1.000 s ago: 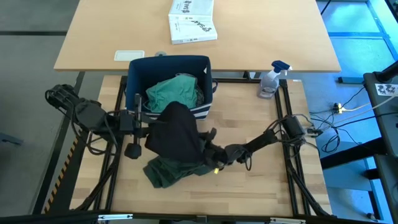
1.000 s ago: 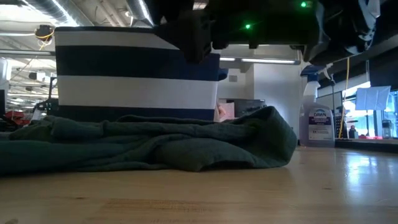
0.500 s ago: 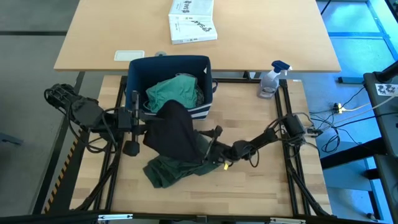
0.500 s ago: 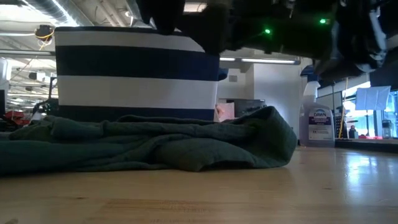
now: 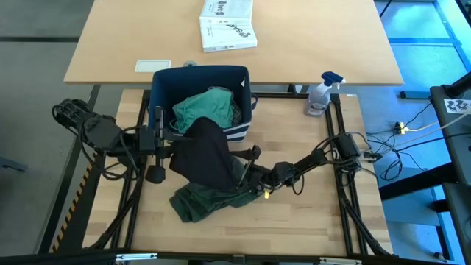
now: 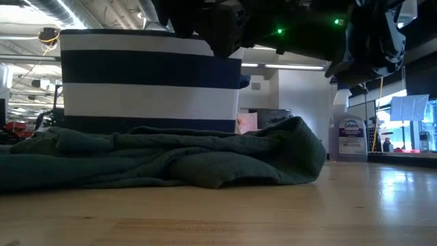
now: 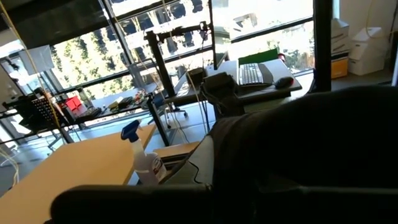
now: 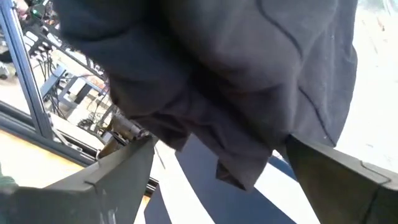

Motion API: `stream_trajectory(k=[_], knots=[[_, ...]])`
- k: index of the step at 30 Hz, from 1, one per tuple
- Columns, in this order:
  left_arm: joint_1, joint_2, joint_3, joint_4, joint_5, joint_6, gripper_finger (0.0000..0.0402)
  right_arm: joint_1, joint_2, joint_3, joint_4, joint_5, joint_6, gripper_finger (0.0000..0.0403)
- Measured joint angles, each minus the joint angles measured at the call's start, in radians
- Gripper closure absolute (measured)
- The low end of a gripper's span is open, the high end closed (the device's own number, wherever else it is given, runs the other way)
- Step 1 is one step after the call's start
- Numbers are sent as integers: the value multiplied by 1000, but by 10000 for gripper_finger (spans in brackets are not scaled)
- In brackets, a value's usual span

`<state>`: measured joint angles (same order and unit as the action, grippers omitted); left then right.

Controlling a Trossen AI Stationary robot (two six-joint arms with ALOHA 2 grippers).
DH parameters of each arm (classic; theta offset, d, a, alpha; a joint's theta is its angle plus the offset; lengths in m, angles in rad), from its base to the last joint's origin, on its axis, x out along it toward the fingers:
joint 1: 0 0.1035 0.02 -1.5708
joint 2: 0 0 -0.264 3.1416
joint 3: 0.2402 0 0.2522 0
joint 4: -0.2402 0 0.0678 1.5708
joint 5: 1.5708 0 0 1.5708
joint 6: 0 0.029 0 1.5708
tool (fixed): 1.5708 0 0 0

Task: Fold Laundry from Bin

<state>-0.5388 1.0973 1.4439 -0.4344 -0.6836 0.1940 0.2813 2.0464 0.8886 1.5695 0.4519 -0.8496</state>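
A large black T-shirt [image 5: 210, 154] hangs bunched from my left gripper [image 5: 175, 143], which is level above the table's left middle and shut on it. My right gripper [image 5: 249, 168] is open beside the shirt's lower part. In the right wrist view its two fingers [image 8: 118, 177] stand either side of the hanging black cloth [image 8: 236, 93]; I see no touch. An olive-green piece [image 5: 197, 202] lies crumpled on the table below. The navy bin [image 5: 202, 81] stands at the far edge with a teal piece [image 5: 207, 109] in it. My left gripper is shut on the black T-shirt near its top [image 5: 185, 141], coming level from the table's left. The cloth [image 7: 323, 143] drapes over the fingers and hides the place of contact. The shirt hangs slack below the gripper, clear of the table.
A spray bottle [image 5: 320, 96] stands at the far right of the table. Behind the bin is a wooden desk [image 5: 316, 51] with a white printed box [image 5: 227, 23] and a small card [image 5: 153, 65]. The table's near right is bare wood [image 5: 309, 221].
My right gripper has tipped its fingers upward and drawn back a little from the hanging black shirt, staying open. My left gripper has kept the shirt hanging in place.
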Motion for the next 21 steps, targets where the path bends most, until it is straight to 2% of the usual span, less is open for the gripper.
stream_trajectory(k=[14, 21], knots=[[0, 0, 28, -47, -29, -9, 389, -7, 0, 1, 1, 29, -150, 36], [0, 0, 28, -56, -32, -35, 389, -7, 0, 47, 0, 54, -226, 36]])
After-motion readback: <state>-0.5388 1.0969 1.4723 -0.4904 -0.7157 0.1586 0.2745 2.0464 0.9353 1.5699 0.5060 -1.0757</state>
